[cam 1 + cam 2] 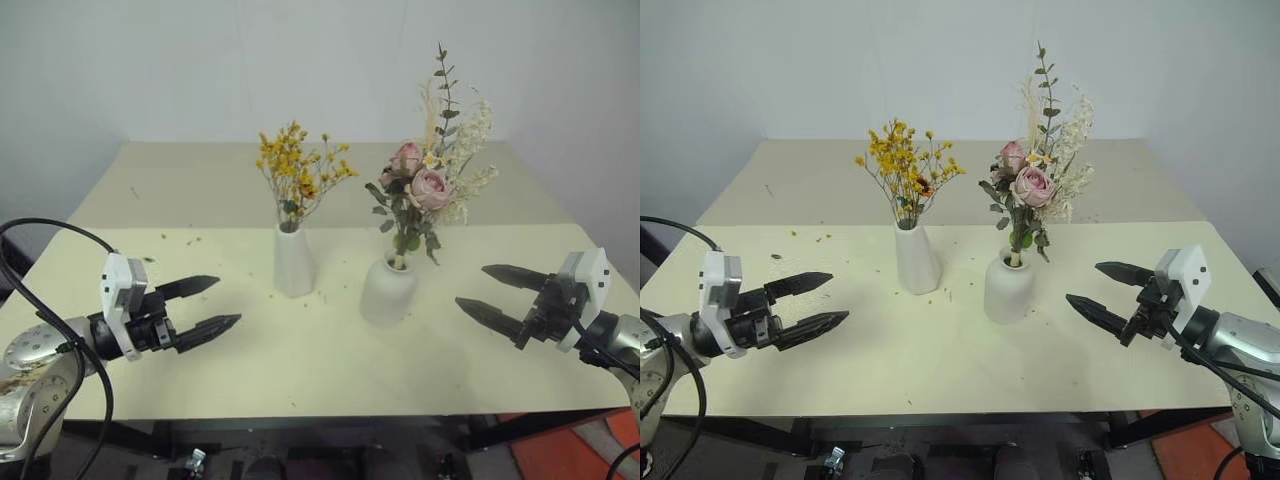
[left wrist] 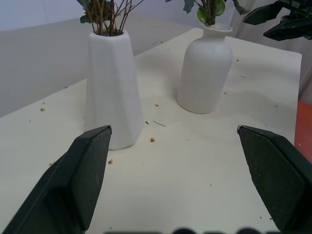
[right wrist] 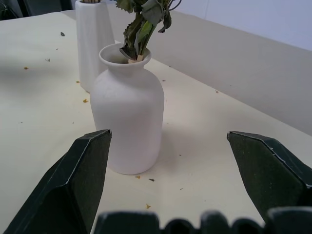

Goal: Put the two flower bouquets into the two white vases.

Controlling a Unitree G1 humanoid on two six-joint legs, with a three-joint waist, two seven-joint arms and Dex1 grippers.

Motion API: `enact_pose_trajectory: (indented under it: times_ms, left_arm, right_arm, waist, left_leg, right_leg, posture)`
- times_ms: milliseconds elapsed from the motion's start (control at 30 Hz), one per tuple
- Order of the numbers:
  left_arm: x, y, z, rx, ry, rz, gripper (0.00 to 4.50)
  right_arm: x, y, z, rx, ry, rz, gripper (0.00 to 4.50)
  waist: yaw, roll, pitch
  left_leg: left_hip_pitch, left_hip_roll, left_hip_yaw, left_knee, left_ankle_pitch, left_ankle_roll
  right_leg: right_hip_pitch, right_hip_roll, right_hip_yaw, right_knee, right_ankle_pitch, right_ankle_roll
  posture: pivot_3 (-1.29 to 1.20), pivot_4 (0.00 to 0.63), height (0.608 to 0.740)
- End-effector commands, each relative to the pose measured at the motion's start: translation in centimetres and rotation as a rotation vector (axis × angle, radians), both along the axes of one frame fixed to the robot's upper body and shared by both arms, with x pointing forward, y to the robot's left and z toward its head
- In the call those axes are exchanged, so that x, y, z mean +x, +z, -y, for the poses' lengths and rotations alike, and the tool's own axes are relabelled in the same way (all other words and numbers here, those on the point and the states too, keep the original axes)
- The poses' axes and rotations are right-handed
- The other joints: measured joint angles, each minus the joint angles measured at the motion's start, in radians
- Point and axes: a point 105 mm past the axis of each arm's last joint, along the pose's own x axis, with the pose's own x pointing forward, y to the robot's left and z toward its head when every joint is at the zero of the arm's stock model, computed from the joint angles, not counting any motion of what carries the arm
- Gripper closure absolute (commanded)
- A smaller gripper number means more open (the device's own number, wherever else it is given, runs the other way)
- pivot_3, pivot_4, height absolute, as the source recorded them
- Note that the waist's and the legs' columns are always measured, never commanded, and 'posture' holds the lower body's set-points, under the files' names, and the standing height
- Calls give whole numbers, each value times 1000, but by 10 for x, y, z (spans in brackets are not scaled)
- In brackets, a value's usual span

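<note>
Yellow bunch stands in the tall vase, mid-table; rose bouquet in the round vase just right of it. Petal crumbs dot the cream table. Left gripper and right gripper flank them, both wide, empty. No writing seen.

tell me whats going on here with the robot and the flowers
Both bouquets are already in vases on the table. The yellow bouquet stands in the tall slim vase, the rose bouquet in the rounded vase beside it. The left gripper and right gripper hover open on either side, holding nothing and touching neither vase.
</note>
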Motion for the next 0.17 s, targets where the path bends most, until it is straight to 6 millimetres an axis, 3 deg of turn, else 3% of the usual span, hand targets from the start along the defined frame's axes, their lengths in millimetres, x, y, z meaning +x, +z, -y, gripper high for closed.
enact_pose_trajectory:
  times_ms: [33, 167]
  left_arm:
    - [0, 9, 5, 4, -19, 55, 0]
    - [0, 9, 8, -2, -31, 56, 0]
  right_arm:
    - [-4, 17, 3, -15, -9, 72, 18]
    - [-6, 17, 3, -26, -6, 76, 18]
  waist:
    - [2, 0, 0]
    - [2, 0, 0]
  left_leg:
    - [0, 0, 0, 0, 0, 0]
    - [0, 0, 0, 0, 0, 0]
  right_leg:
    - [0, 0, 0, 0, 0, 0]
    - [0, 0, 0, 0, 0, 0]
  posture:
    - [0, 150, 740]
    - [0, 150, 740]
